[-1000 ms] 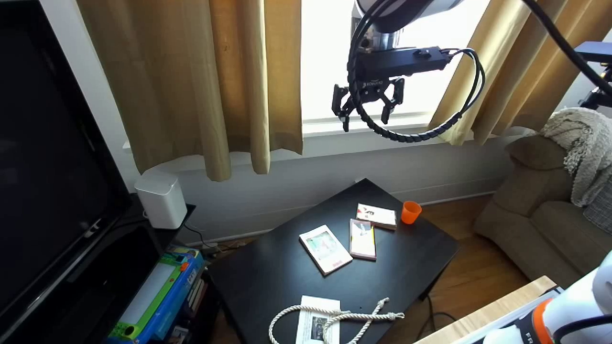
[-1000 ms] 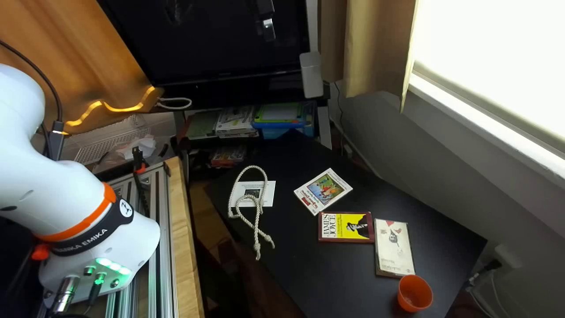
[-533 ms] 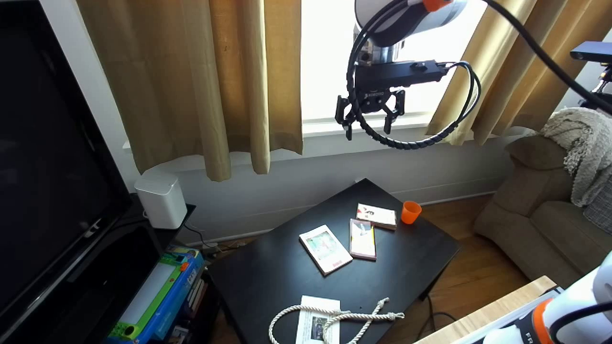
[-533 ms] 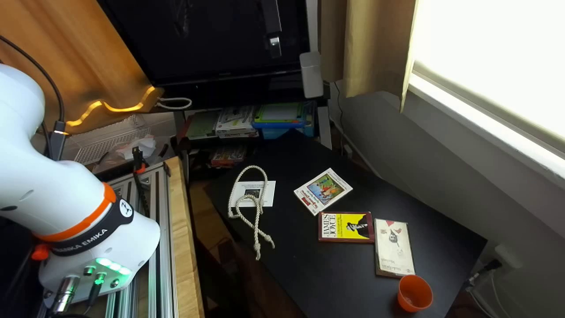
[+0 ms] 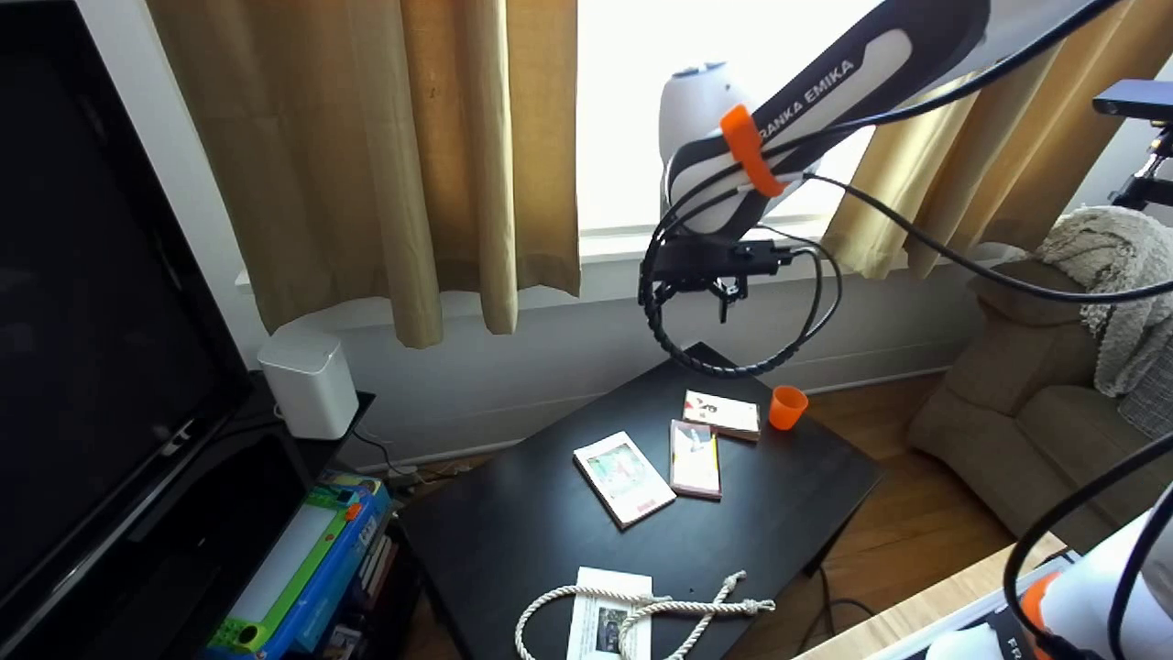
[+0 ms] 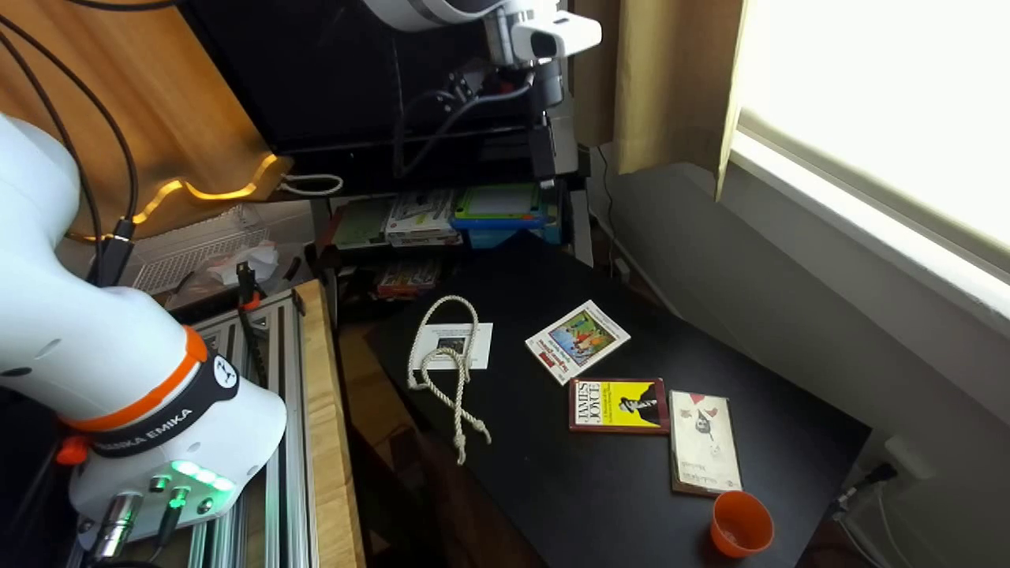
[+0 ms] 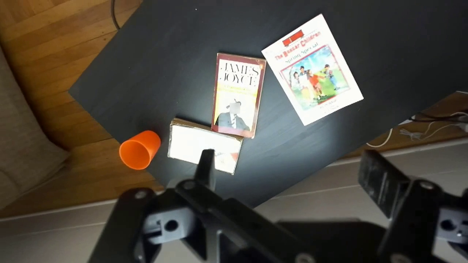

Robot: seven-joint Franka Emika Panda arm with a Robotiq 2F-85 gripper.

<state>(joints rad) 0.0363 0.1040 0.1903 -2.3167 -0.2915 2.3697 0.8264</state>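
In the wrist view, the gripper (image 7: 292, 166) is showing at the bottom, jaws standing wide apart; left of centre, the pale-covered book (image 7: 188, 141) is lying against the James Joyce book (image 7: 237, 96). In an exterior view, near mid-frame, I'm seeing the gripper hanging above the black table (image 5: 513, 541). In an exterior view, lower right, the orange cup (image 6: 742, 525) is standing beside the pale-covered book.

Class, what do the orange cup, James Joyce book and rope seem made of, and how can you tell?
Orange cup: probably plastic, smooth; bright, uniform colour.
James Joyce book: likely paper and glossy card; glare pales its front.
Rope: matt fibre, its twist showing; cotton or synthetic is unclear.
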